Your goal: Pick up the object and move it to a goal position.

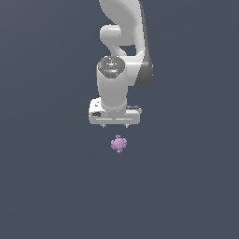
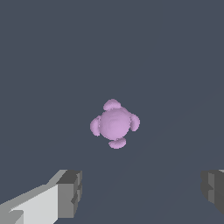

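Claw [image 1: 115, 125] hangs wide open above and short of the little purple object [image 1: 119, 144], not touching it, so its two fingers [image 2: 70, 192] can't yet drop down around it.

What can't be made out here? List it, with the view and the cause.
- Goal position: no marker in either view.
- Claw fingertips: in sight in the wrist view's lower corners, but barely visible in the exterior view.
- Purple blob underside: hidden by its own body in both views.
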Robot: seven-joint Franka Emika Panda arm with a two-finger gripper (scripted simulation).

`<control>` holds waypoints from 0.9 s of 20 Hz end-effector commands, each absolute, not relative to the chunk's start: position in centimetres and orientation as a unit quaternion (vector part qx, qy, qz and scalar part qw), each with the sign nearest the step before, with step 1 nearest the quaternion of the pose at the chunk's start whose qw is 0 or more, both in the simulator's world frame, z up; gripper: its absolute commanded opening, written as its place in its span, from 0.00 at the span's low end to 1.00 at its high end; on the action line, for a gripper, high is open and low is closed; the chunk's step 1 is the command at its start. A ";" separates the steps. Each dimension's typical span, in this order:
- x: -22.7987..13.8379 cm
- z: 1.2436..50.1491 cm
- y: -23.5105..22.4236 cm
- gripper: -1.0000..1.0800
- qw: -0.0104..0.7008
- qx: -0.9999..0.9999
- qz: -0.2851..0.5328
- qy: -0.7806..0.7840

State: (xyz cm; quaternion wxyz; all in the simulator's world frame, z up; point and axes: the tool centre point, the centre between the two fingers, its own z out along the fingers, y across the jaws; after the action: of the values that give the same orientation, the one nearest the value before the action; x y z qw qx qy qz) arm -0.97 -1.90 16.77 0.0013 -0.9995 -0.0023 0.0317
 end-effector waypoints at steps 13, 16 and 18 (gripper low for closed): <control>-0.5 15.6 -1.6 0.96 0.001 -0.998 0.027 0.048; -0.3 14.9 -1.4 0.96 0.001 -0.997 0.025 0.075; -0.2 14.4 -1.3 0.96 0.001 -0.995 0.023 0.096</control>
State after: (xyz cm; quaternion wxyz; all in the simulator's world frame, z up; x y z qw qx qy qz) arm -0.28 -1.39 14.78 0.0011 -0.9964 0.0808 0.0240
